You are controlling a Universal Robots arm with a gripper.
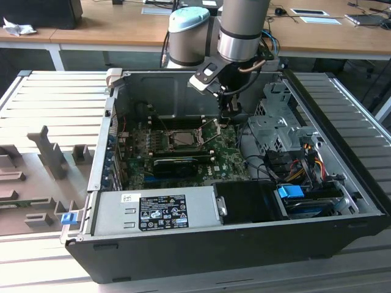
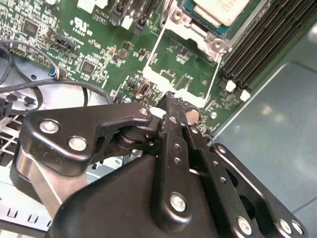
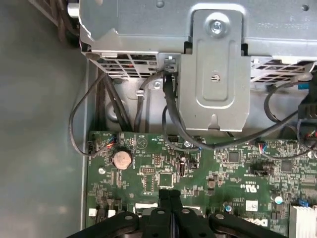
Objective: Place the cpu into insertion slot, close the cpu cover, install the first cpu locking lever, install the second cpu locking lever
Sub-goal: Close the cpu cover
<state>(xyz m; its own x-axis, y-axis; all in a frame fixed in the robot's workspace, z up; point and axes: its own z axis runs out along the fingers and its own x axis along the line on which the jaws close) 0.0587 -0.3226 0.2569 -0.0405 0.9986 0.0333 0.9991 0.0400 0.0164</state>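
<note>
The cpu (image 1: 183, 138) is a pale square chip lying flat in the insertion slot (image 1: 168, 137) on the green board. In the second wrist view the cpu (image 2: 220, 9) sits inside the silver rim of the insertion slot (image 2: 198, 30). That rim is not the cpu cover lying down. The open cpu cover, a thin silver frame (image 1: 211, 126), slants up beside the slot on the exterior view's right. My gripper (image 1: 231, 119) hangs just past that cover, low over the board. Its black fingers are pressed together with nothing between them in both wrist views (image 2: 171, 99) (image 3: 168, 194).
A black graphics card (image 1: 177, 163) lies in front of the slot, with the power supply (image 1: 153, 210) nearer still. A grey drive cage (image 1: 275, 122) and cables (image 3: 171, 119) crowd the exterior view's right. Black memory slots (image 2: 257, 44) run beside the slot. A coin battery (image 3: 122, 159) sits on the board.
</note>
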